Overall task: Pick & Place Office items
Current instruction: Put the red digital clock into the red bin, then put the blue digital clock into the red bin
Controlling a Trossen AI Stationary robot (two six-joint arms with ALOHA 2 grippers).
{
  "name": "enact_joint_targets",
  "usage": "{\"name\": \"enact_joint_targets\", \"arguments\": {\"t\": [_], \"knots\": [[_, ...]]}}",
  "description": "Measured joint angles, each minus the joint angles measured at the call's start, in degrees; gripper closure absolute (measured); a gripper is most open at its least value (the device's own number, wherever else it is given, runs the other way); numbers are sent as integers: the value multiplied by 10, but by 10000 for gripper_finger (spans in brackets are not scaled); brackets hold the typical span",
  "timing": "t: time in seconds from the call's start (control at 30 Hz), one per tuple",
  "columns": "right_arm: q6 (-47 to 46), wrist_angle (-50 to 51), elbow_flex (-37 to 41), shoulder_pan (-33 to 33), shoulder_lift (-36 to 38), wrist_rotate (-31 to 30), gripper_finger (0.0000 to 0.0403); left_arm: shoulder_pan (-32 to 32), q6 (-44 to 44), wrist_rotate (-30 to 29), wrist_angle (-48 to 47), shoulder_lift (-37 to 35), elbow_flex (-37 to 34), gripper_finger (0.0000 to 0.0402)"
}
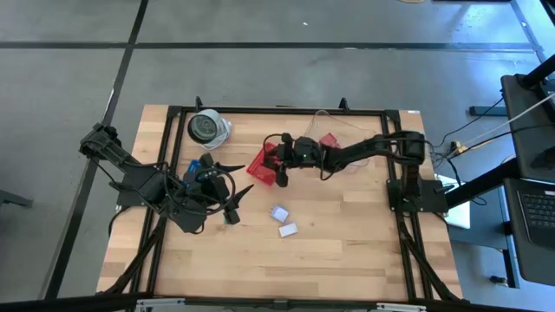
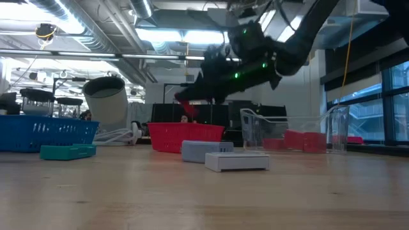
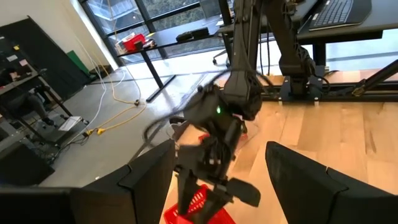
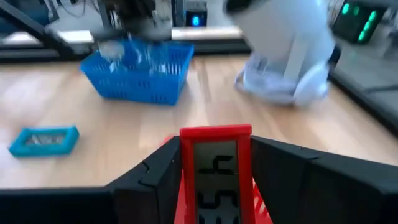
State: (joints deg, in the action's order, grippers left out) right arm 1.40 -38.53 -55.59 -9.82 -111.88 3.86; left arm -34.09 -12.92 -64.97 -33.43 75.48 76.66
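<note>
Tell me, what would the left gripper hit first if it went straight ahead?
Likely the red basket, or the right gripper just above it with a red item; depth is unclear.

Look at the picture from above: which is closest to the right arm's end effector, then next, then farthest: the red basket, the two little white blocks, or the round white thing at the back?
From the right end effector:
1. Red basket: right beside it, mid-table.
2. Two little white blocks: toward the front edge.
3. Round white thing: at the back, toward the left arm's side.
</note>
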Motion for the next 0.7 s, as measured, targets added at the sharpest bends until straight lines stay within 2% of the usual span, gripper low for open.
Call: {"name": "enact_joint_targets", "arguments": {"t": [0.27,0.47,0.7], "knots": [[-16,-18,0,0,-43,0,234,0,0,0,0,0,0,153],[-27,-19,0,0,-44,0,231,0,0,0,0,0,0,153],[-48,-8,0,-1,-44,1,193,0,0,1,0,0,0,153]]}}
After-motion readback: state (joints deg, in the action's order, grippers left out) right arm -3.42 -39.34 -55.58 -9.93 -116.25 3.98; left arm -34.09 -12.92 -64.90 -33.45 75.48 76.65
